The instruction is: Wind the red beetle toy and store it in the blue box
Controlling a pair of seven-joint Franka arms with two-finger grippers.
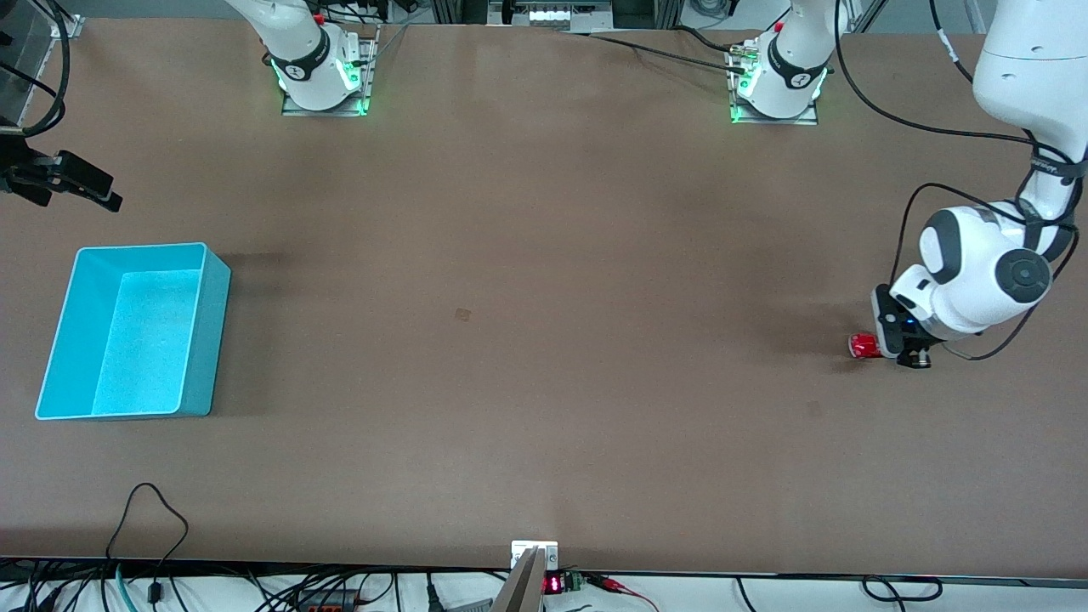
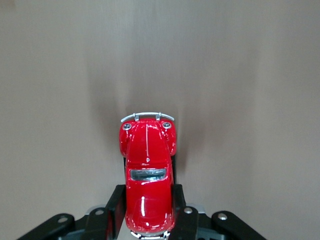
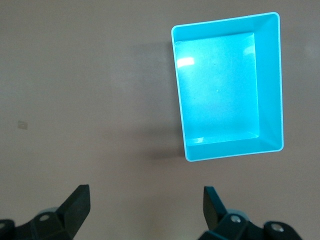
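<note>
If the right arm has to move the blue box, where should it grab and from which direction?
Best guess: pinch one thin upright wall of the blue box at its rim, coming straight down from above. It stands open-topped and empty, so one finger fits inside. The right gripper hangs open beside it. The left gripper is shut on the red beetle toy.

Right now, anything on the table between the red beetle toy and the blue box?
Nothing. In the front view only bare table runs from the red beetle toy, clamped in the left gripper, to the blue box.

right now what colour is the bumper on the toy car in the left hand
Silvery, on the red beetle toy, shown best in the left wrist view; the left hand grips the car's sides.
</note>
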